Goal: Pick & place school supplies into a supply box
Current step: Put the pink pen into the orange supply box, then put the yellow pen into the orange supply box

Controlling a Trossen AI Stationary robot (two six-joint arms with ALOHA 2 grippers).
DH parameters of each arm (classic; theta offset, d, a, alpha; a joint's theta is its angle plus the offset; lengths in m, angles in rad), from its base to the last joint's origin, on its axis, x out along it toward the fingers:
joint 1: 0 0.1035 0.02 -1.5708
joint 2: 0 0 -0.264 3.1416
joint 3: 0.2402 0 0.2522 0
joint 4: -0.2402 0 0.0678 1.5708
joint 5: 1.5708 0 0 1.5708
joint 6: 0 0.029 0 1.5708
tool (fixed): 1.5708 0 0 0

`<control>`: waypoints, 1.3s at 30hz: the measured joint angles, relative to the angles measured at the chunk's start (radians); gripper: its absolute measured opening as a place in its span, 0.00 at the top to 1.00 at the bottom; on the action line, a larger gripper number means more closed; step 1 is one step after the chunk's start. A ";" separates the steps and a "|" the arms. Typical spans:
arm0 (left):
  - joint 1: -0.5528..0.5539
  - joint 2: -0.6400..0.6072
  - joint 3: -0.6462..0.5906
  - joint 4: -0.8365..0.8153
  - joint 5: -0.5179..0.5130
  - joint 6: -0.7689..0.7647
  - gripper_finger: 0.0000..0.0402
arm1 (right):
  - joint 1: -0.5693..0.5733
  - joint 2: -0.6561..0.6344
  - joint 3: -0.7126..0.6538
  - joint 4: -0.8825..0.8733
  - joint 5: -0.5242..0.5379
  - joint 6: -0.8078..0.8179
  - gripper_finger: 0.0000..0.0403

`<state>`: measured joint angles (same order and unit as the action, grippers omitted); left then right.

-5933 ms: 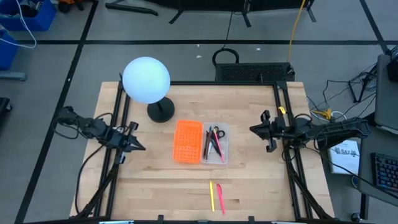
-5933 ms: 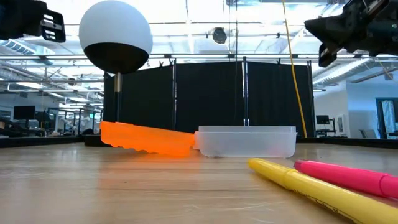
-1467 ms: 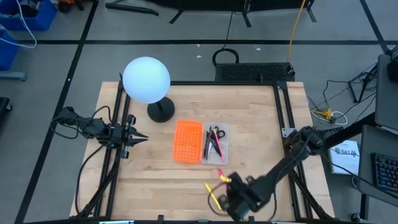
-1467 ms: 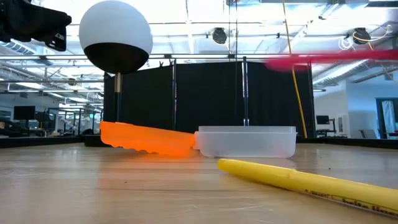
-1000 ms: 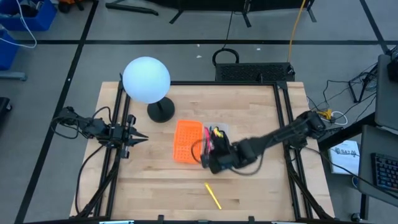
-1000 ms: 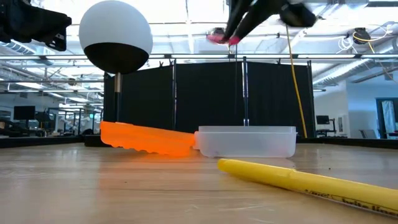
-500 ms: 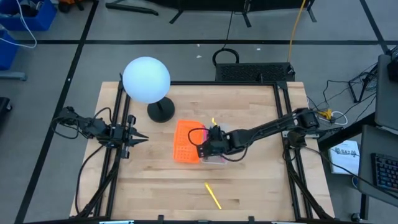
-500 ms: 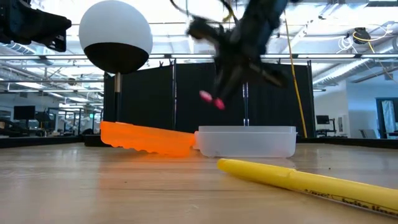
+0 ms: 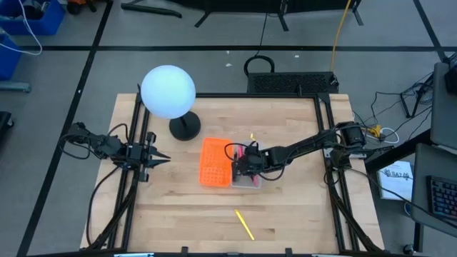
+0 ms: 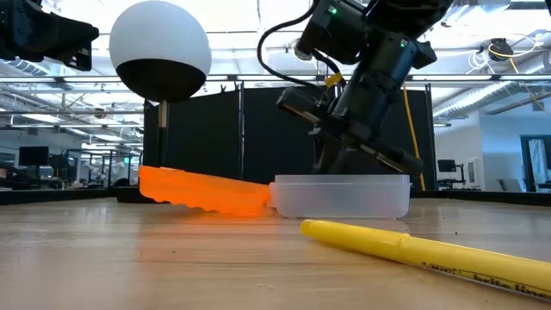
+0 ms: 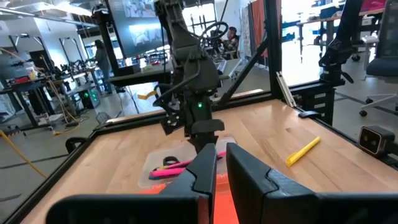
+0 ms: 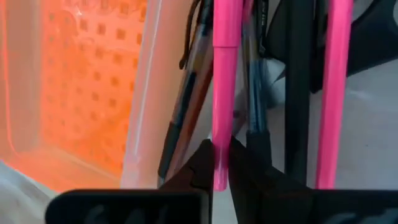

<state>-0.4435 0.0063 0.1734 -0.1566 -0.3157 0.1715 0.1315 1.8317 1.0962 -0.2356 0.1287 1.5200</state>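
Observation:
My right gripper (image 9: pixel 243 165) is down at the clear supply box (image 10: pixel 341 196), shut on a pink pen (image 12: pixel 221 81). In the right wrist view the box holds dark pens (image 12: pixel 186 106), black-handled scissors (image 12: pixel 298 74) and a second pink pen (image 12: pixel 334 93). The orange gridded lid (image 9: pixel 216 162) lies flat beside the box, on its left. A yellow pen (image 9: pixel 245 224) lies on the table near the near edge. My left gripper (image 9: pixel 154 158) hangs slightly open over the table's left side, away from everything. My right gripper pinches the pink pen near its one end (image 12: pixel 220 148) between the two fingers (image 12: pixel 200 163). It comes slanting down from the table's right, and the pen runs on ahead of the fingers along the box. The pen lies over the pens inside; whether it rests on them I cannot tell.
A white globe lamp (image 9: pixel 168 91) on a black base (image 9: pixel 185 128) stands at the far left, close to the lid. Black frame rails (image 9: pixel 325 143) run along the table's left and right sides. Bare wood lies between the box and the near edge.
My right gripper, holding the pink pen, has moved from the table's right side across and down to the box's rim, tipping the pen into the box. The yellow pen now lies more slanted, and my left arm has shifted a little.

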 joint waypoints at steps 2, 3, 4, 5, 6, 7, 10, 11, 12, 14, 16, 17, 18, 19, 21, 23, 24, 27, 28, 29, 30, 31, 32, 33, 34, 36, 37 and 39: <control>0.000 0.000 0.000 0.000 0.000 0.000 0.88 | -0.002 0.000 -0.001 0.000 -0.002 -0.016 0.94; 0.000 0.000 0.000 0.000 0.000 0.000 0.88 | -0.002 0.000 -0.001 0.000 -0.002 -0.015 0.93; 0.000 0.000 0.000 -0.001 0.000 -0.001 0.88 | -0.001 0.000 -0.001 0.000 -0.002 -0.014 0.91; 0.000 0.000 0.000 -0.003 0.000 -0.001 0.88 | -0.001 0.000 -0.001 0.001 -0.002 -0.014 0.90; 0.000 0.000 0.000 -0.005 0.000 -0.001 0.88 | -0.001 -0.001 -0.001 0.000 -0.002 -0.014 0.88; 0.000 0.000 0.000 -0.006 0.000 -0.001 0.88 | -0.001 -0.003 -0.001 -0.001 -0.002 -0.014 0.86; 0.000 0.000 0.000 -0.006 0.000 -0.002 0.88 | 0.001 -0.008 -0.001 0.009 -0.002 -0.014 0.81; 0.000 0.000 0.000 -0.006 0.000 -0.002 0.88 | 0.001 -0.008 -0.001 0.013 -0.003 -0.014 0.80; 0.000 0.000 0.000 -0.006 0.000 -0.002 0.88 | 0.002 -0.008 -0.001 0.016 -0.004 -0.014 0.79; 0.000 0.000 0.000 -0.006 0.000 -0.005 0.88 | 0.005 -0.008 -0.001 0.035 -0.004 -0.014 0.76; 0.000 0.000 0.000 -0.006 0.000 -0.005 0.88 | 0.006 -0.009 -0.001 0.042 -0.003 -0.015 0.75; 0.000 0.000 0.000 -0.006 0.000 -0.006 0.88 | 0.006 -0.015 -0.001 0.036 -0.003 -0.020 0.74; 0.000 0.000 0.000 -0.006 0.000 -0.009 0.88 | 0.007 -0.021 -0.002 0.033 -0.003 -0.029 0.73; 0.000 0.000 0.000 -0.006 0.000 -0.015 0.88 | 0.007 -0.031 -0.002 0.036 -0.003 -0.038 0.73; 0.000 0.000 0.000 -0.006 0.000 -0.017 0.88 | 0.007 -0.065 -0.002 0.037 -0.002 -0.051 0.73; 0.000 0.000 0.000 -0.006 0.001 -0.020 0.88 | 0.008 -0.110 -0.002 0.038 0.002 -0.081 0.73; 0.000 0.000 0.000 -0.006 0.001 -0.021 0.88 | 0.008 -0.135 -0.002 0.038 0.005 -0.105 0.73; 0.000 0.000 0.000 -0.006 0.001 -0.024 0.88 | 0.015 -0.234 -0.002 0.031 0.041 -0.254 0.74; 0.000 0.000 0.000 -0.006 0.000 -0.025 0.88 | 0.019 -0.274 -0.002 0.025 0.055 -0.325 0.74; 0.000 0.000 0.000 -0.006 0.000 -0.033 0.88 | 0.022 -0.311 -0.001 0.008 0.066 -0.399 0.74; 0.000 0.000 0.000 -0.005 -0.001 -0.045 0.88 | 0.028 -0.355 -0.001 -0.020 0.089 -0.471 0.75; 0.000 0.000 0.000 -0.004 -0.001 -0.058 0.88 | 0.040 -0.393 -0.001 -0.054 0.122 -0.535 0.75; 0.000 0.000 0.000 -0.002 -0.003 -0.067 0.88 | 0.052 -0.433 -0.001 -0.091 0.166 -0.595 0.75; 0.000 0.000 0.000 0.003 -0.003 -0.070 0.88 | 0.067 -0.472 -0.001 -0.129 0.221 -0.650 0.76; 0.000 0.000 0.000 0.009 -0.003 -0.069 0.88 | 0.083 -0.509 -0.001 -0.162 0.282 -0.703 0.76; 0.000 0.000 0.000 0.019 -0.004 -0.048 0.88 | 0.116 -0.575 -0.001 -0.203 0.395 -0.800 0.76; 0.000 0.000 0.000 0.026 -0.004 -0.032 0.88 | 0.132 -0.599 -0.001 -0.215 0.442 -0.846 0.76; 0.000 0.000 0.000 0.035 -0.006 -0.009 0.88 | 0.162 -0.641 -0.014 -0.202 0.507 -0.934 0.76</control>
<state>-0.4436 0.0063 0.1734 -0.1211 -0.3214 0.1626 0.2933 1.1906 1.0826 -0.4378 0.6360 0.5859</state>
